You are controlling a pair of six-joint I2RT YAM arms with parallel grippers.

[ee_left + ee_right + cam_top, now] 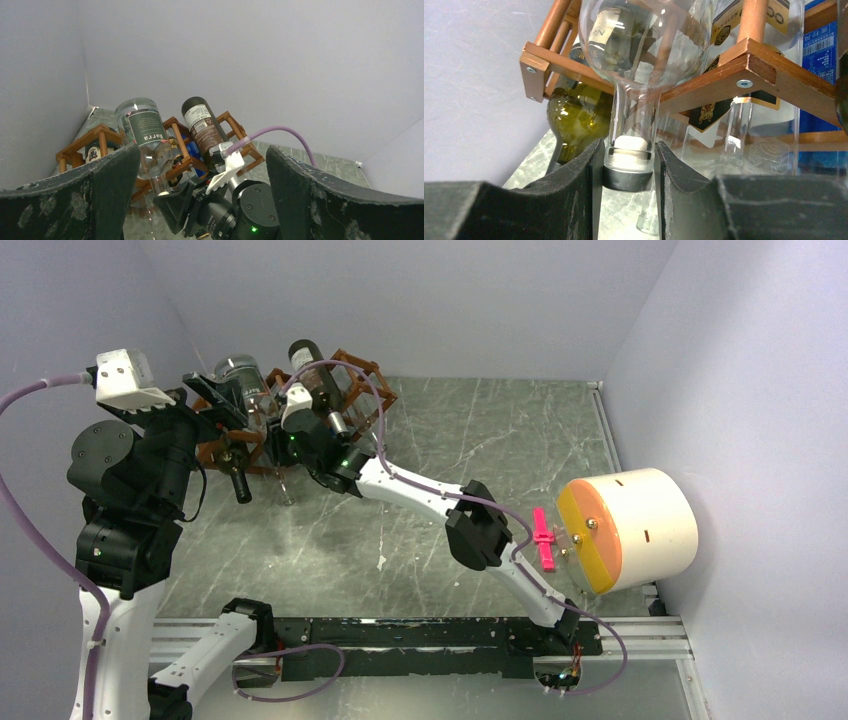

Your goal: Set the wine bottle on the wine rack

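Observation:
The wine rack (365, 375) stands at the far left corner, with bottles lying in its cells. My right gripper (288, 440) reaches into its front. In the right wrist view the gripper (629, 165) is shut on the corked neck of a clear wine bottle (644, 45), whose body lies in an upper cell of the rack (774, 75). The left wrist view shows this bottle (142, 130) with a dark green label. My left gripper (218, 402) hovers at the rack's left, above it. Its jaws (200, 200) are wide open and empty.
A dark bottle (200, 125) lies in the neighbouring upper cell. An olive-green bottle (579, 115), a clear bottle with a black-gold label (734, 100) and a blue carton (819, 75) fill the lower cells. A cream cylinder with an orange face (640, 525) stands at the right wall.

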